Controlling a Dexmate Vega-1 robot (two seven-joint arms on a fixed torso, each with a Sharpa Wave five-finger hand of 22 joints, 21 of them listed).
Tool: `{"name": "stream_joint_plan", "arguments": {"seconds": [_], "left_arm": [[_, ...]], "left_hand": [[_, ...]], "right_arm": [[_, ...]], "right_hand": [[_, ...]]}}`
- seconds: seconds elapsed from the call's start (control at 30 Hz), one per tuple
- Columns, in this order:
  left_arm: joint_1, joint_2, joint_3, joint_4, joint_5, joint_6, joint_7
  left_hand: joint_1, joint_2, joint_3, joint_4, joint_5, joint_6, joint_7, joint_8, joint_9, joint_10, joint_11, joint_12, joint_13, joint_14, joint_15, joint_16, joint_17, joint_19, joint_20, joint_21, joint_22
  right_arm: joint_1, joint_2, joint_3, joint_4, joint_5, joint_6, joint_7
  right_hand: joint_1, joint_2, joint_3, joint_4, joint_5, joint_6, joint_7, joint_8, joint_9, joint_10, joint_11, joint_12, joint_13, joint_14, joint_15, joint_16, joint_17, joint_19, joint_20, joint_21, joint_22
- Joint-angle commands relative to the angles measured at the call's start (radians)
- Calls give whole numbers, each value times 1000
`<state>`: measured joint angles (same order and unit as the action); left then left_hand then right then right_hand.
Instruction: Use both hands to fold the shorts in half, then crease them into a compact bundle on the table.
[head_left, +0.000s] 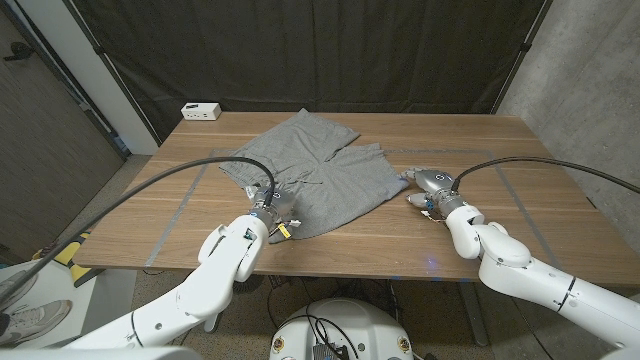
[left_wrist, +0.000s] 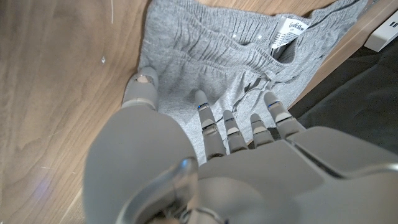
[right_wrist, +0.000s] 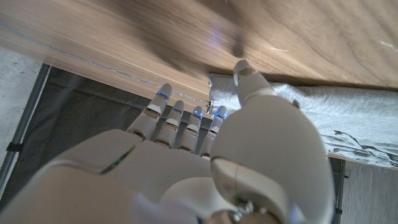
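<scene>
On one wooden table, one pair of grey shorts, left hand released, right hand released

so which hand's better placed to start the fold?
Left, probably. The left hand is already over the shorts at the waistband, fingers spread on the fabric. The right hand sits at the cloth's edge, mostly over bare table.

White rounded arms, black cables; grey left hand, grey right hand, blue-lit fingers.
</scene>
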<state>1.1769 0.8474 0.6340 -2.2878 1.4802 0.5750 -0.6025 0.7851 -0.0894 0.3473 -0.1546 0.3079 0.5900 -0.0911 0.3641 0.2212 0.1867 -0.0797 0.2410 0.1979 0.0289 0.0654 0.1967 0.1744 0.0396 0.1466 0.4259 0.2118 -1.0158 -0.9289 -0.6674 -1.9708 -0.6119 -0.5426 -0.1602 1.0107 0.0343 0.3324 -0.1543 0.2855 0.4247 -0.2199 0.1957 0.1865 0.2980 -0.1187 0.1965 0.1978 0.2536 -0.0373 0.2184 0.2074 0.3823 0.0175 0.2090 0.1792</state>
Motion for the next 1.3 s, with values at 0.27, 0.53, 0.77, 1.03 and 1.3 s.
{"name": "stream_joint_plan", "arguments": {"seconds": [0.27, 0.53, 0.77, 1.03, 1.3], "left_arm": [[47, -72, -33, 73, 58, -52, 60], [51, -85, -32, 119, 54, -49, 127], [58, -86, -27, 144, 73, -29, 209], [56, -83, -38, 142, 53, -21, 213], [54, -74, -47, 146, 26, -16, 254]], "left_hand": [[76, 56, 10, -1, -24, 192, -12, 85, 7, 94, -34, 8, 0, 64, -28, 6, 0, 40, -1, 31, 10], [152, 121, 39, -8, -81, 375, 12, 89, -33, 200, -60, 21, -4, 122, -77, 4, -3, 74, -20, 61, 15], [219, 163, 57, -16, -120, 508, 46, 93, -34, 283, -76, 27, -6, 188, -126, 9, -4, 105, -42, 90, 18], [247, 209, 75, -6, -125, 500, 99, 100, 6, 286, -76, 13, -1, 198, -137, 0, -4, 103, -63, 106, 24], [243, 225, 94, 4, -95, 504, 106, 151, 65, 276, -73, -3, 5, 197, -148, -2, 5, 113, -82, 129, 32]], "right_arm": [[52, 52, -36, 91, -20, 77, -10], [61, 72, -45, 118, -44, 94, -50], [73, 83, -48, 127, -41, 96, -38], [56, 97, -23, 130, -3, 113, -83], [45, 104, -8, 125, 3, 104, -124]], "right_hand": [[70, 26, -39, 1, 2, 228, 2, 61, 6, 61, -32, 19, 1, 36, -122, 23, 1, 21, -15, 9, 5], [104, 62, -94, 13, -22, 579, 83, 131, 3, 188, -55, 37, 0, 81, -154, 55, 13, 47, -28, 19, 8], [117, 71, -114, 13, -33, 667, 114, 146, 3, 237, -70, 41, -1, 96, -168, 67, 17, 58, -39, 24, 9], [131, 80, -124, 12, -36, 689, 128, 142, 5, 278, -71, 46, -1, 107, -176, 76, 20, 64, -48, 26, 10], [154, 83, -126, 3, -31, 712, 163, 141, 6, 305, -64, 46, -1, 124, -179, 82, 18, 79, -41, 32, 9]]}}
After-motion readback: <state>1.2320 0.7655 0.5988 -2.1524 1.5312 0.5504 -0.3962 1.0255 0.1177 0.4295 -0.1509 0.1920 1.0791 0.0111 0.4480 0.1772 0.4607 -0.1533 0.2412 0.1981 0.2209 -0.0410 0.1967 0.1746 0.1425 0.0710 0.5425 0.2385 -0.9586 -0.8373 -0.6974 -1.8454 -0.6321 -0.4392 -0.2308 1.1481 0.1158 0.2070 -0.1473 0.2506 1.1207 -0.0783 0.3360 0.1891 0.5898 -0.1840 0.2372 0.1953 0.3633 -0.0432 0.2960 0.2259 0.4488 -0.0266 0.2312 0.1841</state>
